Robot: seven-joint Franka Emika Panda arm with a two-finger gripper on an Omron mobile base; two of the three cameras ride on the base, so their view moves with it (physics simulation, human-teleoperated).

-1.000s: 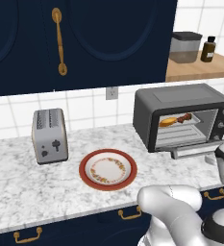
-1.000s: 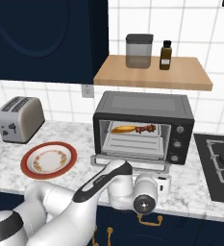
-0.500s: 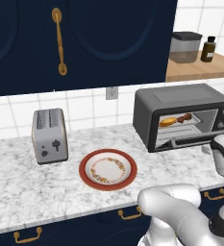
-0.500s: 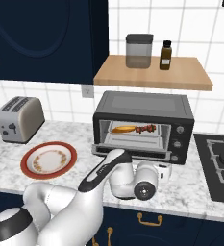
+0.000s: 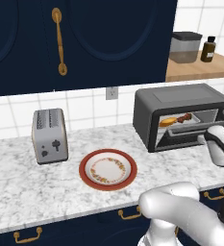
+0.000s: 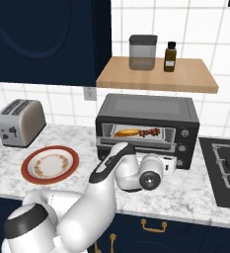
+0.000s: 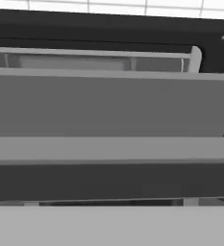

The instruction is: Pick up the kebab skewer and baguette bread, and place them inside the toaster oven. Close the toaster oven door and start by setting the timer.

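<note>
Scanning from the left: one silver toaster [image 6: 19, 122], one patterned plate [image 6: 50, 163] bare on the counter, then one toaster oven [image 6: 147, 127] holding one baguette bread [image 6: 127, 132] and one kebab skewer [image 6: 149, 132] side by side on its rack. The toaster oven door [image 5: 186, 136] stands partly raised, not latched. The gripper [image 6: 169, 164] sits low at the door's front edge, fingers spread wide, holding nothing. Risk, as judged: a push off the bar handle [image 7: 108, 148] could slip past the panel and let it drop back, or shove the oven rearward. On the shelf: one canister [image 6: 142, 51], one bottle [image 6: 170, 57].
</note>
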